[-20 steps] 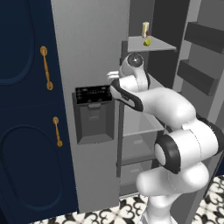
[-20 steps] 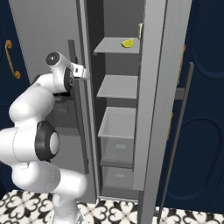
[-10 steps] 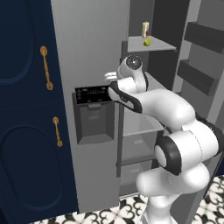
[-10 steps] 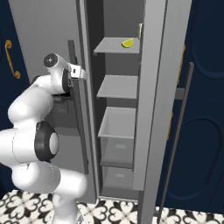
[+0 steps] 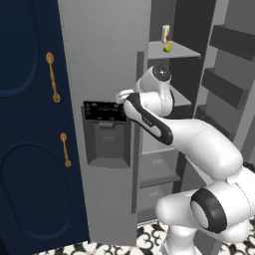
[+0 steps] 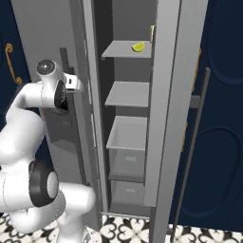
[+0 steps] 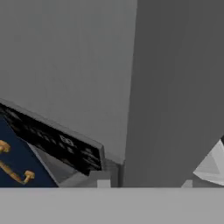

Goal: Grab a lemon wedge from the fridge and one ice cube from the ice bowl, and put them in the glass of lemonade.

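Navy cabinets flank the fridge [image 5: 107, 74], door ajar; my gripper [image 6: 76, 84] sits at its handle, jaw width unclear; swing clear, then reach the wedge [image 6: 138, 47].

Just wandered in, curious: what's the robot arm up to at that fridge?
Fingers at the fridge door's edge, grip unclear. Lemon wedge untouched on top shelf. Right door open, path clear.

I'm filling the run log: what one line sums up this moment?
stage: at fridge | right door: open | lemon wedge: top shelf, untouched | gripper: near left door handle, holding nothing visible
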